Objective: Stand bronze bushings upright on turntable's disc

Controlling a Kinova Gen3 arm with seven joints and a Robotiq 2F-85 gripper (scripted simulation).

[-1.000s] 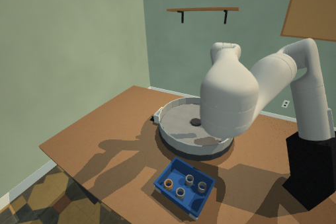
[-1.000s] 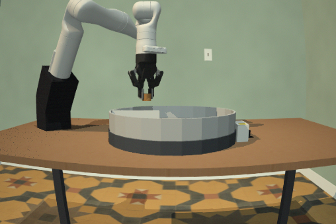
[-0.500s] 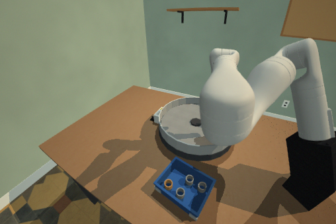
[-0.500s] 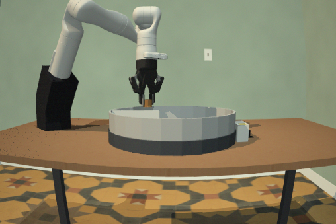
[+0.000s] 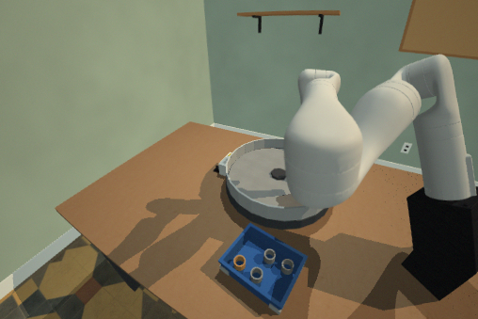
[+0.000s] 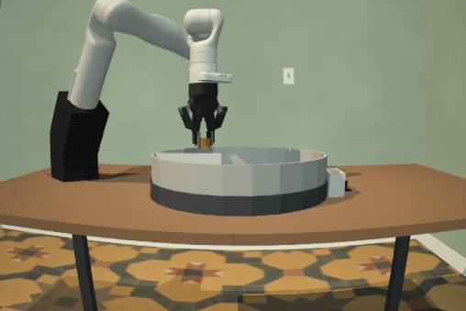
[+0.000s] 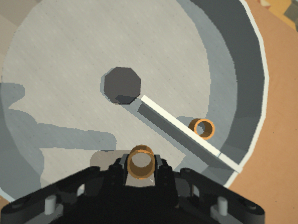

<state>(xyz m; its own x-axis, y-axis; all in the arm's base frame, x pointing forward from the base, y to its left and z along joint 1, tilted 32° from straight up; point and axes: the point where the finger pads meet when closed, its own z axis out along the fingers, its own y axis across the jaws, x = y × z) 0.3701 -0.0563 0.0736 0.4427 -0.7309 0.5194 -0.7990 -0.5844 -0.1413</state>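
Note:
My gripper is shut on a bronze bushing, held upright with an open end up, just above the rim of the turntable. It hangs over the grey disc, short of the dark hub. A second bronze bushing stands on the disc beside a white radial bar. In the blue crate there are one bronze bushing and three steel bushings. In the top view the arm hides my gripper.
A raised wall rings the disc. A small white box sits against the turntable's side. The arm's black base stands on the table beside the turntable. The crate lies near the table's front edge.

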